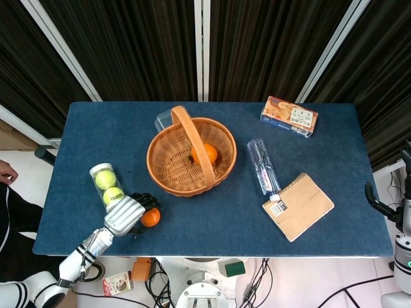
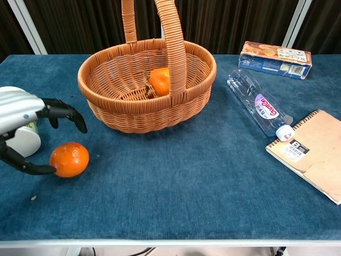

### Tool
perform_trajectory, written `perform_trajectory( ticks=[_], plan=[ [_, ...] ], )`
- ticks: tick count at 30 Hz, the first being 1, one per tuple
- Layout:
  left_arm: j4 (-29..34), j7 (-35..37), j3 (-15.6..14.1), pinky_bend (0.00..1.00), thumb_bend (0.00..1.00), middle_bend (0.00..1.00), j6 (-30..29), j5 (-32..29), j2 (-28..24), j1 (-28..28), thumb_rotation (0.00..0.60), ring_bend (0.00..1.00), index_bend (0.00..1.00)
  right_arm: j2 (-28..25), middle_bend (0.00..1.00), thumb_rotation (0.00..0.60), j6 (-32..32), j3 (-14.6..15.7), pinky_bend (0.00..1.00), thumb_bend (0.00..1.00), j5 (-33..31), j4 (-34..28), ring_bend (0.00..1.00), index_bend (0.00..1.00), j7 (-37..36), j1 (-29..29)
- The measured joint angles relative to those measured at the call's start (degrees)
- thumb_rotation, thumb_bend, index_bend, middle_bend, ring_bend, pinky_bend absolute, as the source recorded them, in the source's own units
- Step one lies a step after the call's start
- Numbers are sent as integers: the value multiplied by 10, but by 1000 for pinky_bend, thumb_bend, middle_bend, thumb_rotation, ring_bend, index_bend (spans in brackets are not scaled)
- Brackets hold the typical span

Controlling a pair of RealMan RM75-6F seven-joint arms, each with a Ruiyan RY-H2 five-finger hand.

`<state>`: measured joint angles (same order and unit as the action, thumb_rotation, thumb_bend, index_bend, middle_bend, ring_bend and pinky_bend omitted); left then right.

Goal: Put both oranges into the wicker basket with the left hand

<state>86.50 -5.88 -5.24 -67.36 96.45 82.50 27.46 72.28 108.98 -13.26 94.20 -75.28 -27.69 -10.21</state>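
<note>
One orange (image 1: 205,154) (image 2: 160,80) lies inside the wicker basket (image 1: 166,167) (image 2: 143,114) at mid-table. The second orange (image 1: 151,217) (image 2: 70,159) sits on the blue cloth near the front left edge. My left hand (image 1: 127,213) (image 2: 24,122) is spread around this orange from the left, its thumb touching the orange's near-left side and the other fingers arched above it without closing. My right hand (image 1: 402,206) hangs off the table's right edge, and its arm is partly cut off by the frame.
A tube of tennis balls (image 1: 107,188) lies just behind my left hand. A water bottle (image 1: 263,167) (image 2: 258,108), a notebook (image 1: 298,206) (image 2: 314,153) and a snack box (image 1: 289,116) (image 2: 275,58) occupy the right half. A clear container (image 1: 163,120) sits behind the basket.
</note>
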Motion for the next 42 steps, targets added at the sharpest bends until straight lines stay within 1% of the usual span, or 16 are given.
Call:
perform_trajectory(
  ticks=[8,14,18,21,22,27,30,33,36,39,42],
  plan=[
    [-33,-79,2,362,139,285,22,-7,33,4,600,222,318,1,0,600,-1,-1,0,375,-6,0,0,0,-3,3],
    [-51,-104,5,369,155,357,32,-12,51,7,600,320,381,3,0,600,-1,-3,0,375,-10,5,0,0,-9,4],
    [-53,-104,5,405,188,456,27,-10,53,6,600,430,445,4,0,600,-3,-4,0,375,-12,8,0,0,-10,4],
    [-49,-99,5,450,206,534,20,-9,51,5,600,521,500,5,0,600,-5,-4,0,375,-12,9,0,0,-11,3],
    [-47,-98,6,453,208,545,19,-9,50,5,600,533,510,5,0,600,-5,-4,0,375,-12,9,0,0,-10,3],
    [-15,-92,7,457,210,548,2,-3,30,1,600,539,518,8,0,600,-7,-5,0,375,-14,12,0,0,-13,3],
    [23,-87,12,463,210,551,-26,5,2,-2,600,540,521,8,0,600,-9,-4,0,376,-15,15,0,0,-14,2],
    [65,-84,26,464,210,559,-65,11,-40,-8,600,543,527,10,0,600,-10,-5,0,376,-15,16,0,0,-17,2],
    [107,-75,53,473,210,567,-93,4,-85,-10,600,545,536,11,0,600,-9,-8,0,377,-17,16,0,0,-22,0],
    [130,-53,82,477,210,573,-85,-26,-117,0,600,548,544,9,0,600,-8,-13,0,376,-19,12,0,0,-27,-2],
    [138,-36,114,478,210,574,-47,-73,-133,21,600,547,545,6,0,600,-4,-15,0,376,-15,5,0,0,-23,-4]
  ],
)
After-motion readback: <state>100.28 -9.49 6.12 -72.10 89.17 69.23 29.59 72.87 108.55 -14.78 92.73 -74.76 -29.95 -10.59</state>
